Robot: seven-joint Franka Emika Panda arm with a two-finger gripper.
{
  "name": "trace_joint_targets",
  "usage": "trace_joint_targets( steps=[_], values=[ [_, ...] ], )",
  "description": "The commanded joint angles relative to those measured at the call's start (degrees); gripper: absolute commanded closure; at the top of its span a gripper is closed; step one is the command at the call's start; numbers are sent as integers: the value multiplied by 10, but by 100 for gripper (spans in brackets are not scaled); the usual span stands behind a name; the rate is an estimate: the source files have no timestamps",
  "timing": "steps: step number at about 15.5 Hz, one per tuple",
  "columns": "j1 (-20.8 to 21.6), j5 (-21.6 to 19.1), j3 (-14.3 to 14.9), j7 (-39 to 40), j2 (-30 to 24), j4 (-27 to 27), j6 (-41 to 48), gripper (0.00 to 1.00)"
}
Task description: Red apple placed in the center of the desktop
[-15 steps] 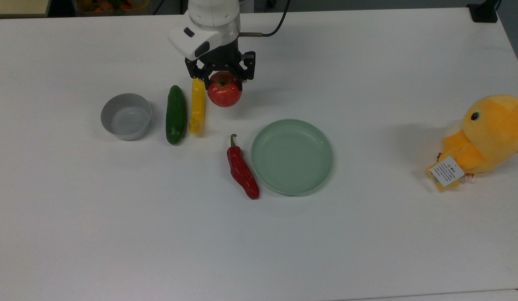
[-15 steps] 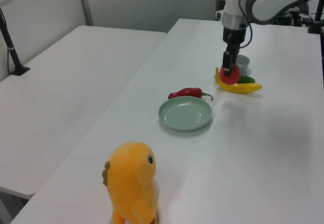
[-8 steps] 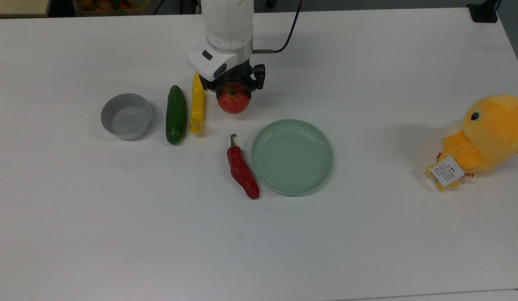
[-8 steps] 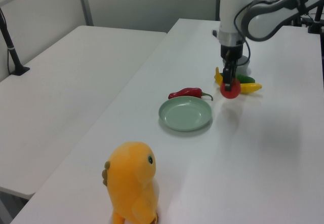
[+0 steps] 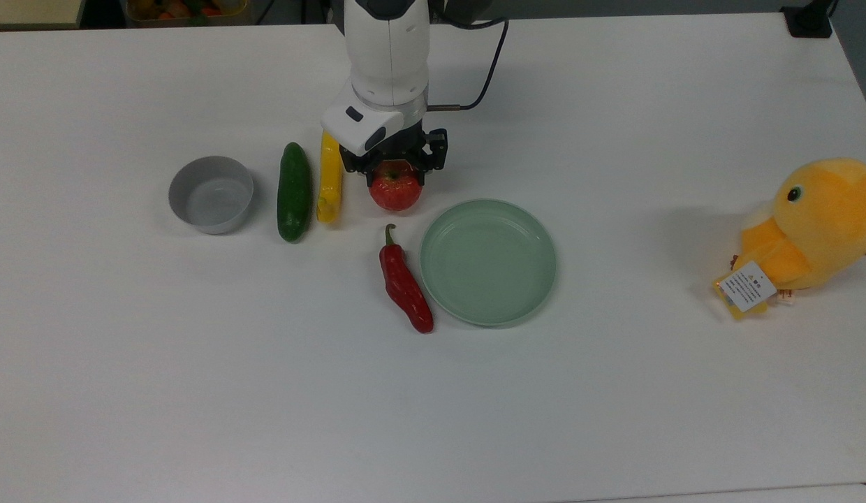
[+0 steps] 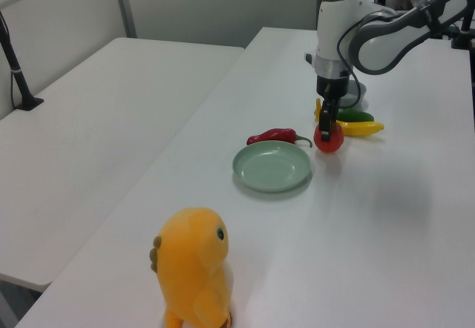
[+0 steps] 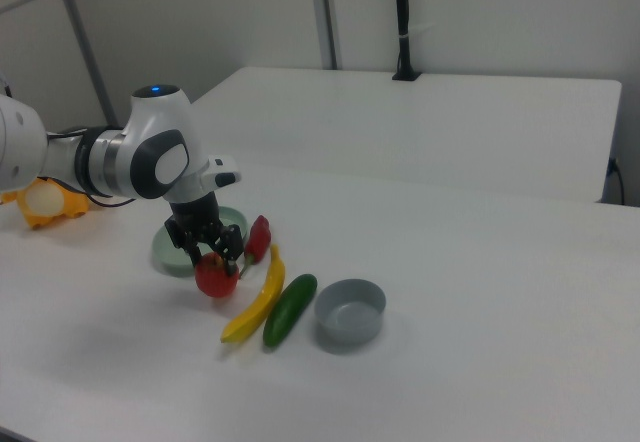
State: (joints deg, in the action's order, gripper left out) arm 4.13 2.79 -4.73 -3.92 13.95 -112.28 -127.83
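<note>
The red apple (image 5: 395,190) sits between the fingers of my gripper (image 5: 395,173), which is opening around it from above. It is very low, on or just over the white desktop (image 5: 265,391), just beyond the stem of the red chili pepper (image 5: 405,281) and next to the yellow vegetable (image 5: 329,176); whether it touches the surface I cannot tell. In the left view the red apple (image 6: 329,138) is below the gripper (image 6: 326,124), near the plate's far right edge. In the right view the red apple (image 7: 216,278) is under the gripper (image 7: 213,255).
A pale green plate (image 5: 487,262) lies to the top view's right of the chili. A green cucumber (image 5: 294,191) and a grey bowl (image 5: 211,193) lie to the top view's left. A yellow plush duck (image 5: 810,230) sits at the top view's far right.
The gripper has carried the apple toward the plate and chili, downward in the top view, and lowered it toward the desktop. Everything else stayed put.
</note>
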Motion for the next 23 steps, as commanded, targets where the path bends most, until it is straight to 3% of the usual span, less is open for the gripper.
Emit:
trace_joint_targets(
  steps=[1,8,12,16,20,23],
  values=[
    [4,9,1,-14,-3,-3,-12,0],
    [4,9,1,-14,-9,0,-6,0],
    [-3,8,2,-14,-49,7,2,0],
    [-3,-2,6,-16,-79,64,71,0],
    [9,-2,29,-73,-128,71,122,0],
    [46,-16,52,-81,-151,69,168,0]
  ],
)
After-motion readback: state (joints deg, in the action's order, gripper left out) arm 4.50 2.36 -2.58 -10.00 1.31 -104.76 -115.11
